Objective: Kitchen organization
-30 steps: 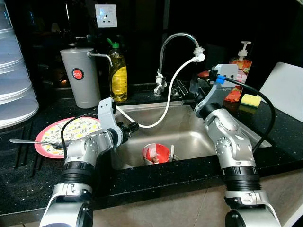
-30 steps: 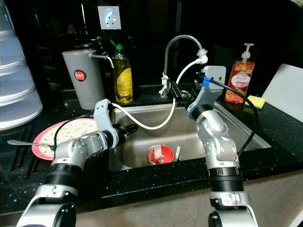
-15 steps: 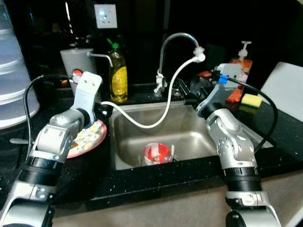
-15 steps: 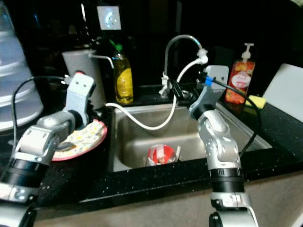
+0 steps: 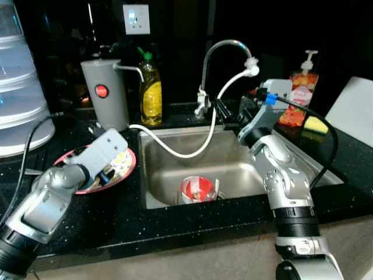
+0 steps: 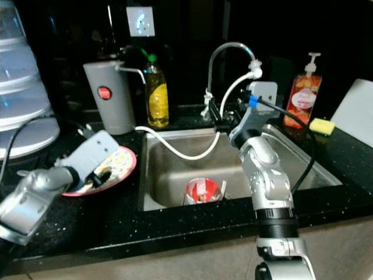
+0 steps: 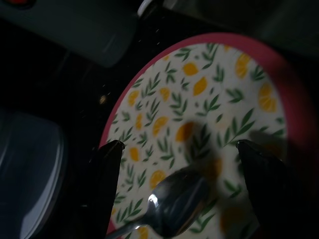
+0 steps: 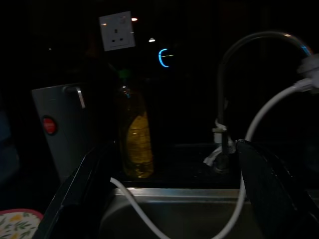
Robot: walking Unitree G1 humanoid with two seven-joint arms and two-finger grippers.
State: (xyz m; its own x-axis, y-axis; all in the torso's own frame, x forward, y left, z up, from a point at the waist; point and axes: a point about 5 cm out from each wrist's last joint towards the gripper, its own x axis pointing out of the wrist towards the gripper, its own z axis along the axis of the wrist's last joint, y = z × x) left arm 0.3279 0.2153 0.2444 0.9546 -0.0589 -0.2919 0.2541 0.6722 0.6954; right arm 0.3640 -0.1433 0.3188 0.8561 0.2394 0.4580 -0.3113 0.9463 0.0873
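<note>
On plate (image 7: 219, 99), spoon (image 7: 172, 204) bowl facing sink (image 5: 245, 169)

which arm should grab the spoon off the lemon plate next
Left. The left gripper hangs open right over the metal spoon on the pink-rimmed lemon-patterned plate; the right gripper is over at the steel sink.

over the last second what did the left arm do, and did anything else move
The left gripper swung from over the sink's left edge out to the counter and now hovers open over the patterned plate, with a spoon lying on it. Nothing has been grasped. The right gripper stayed raised near the faucet, and the red cup stayed in the sink.
</note>
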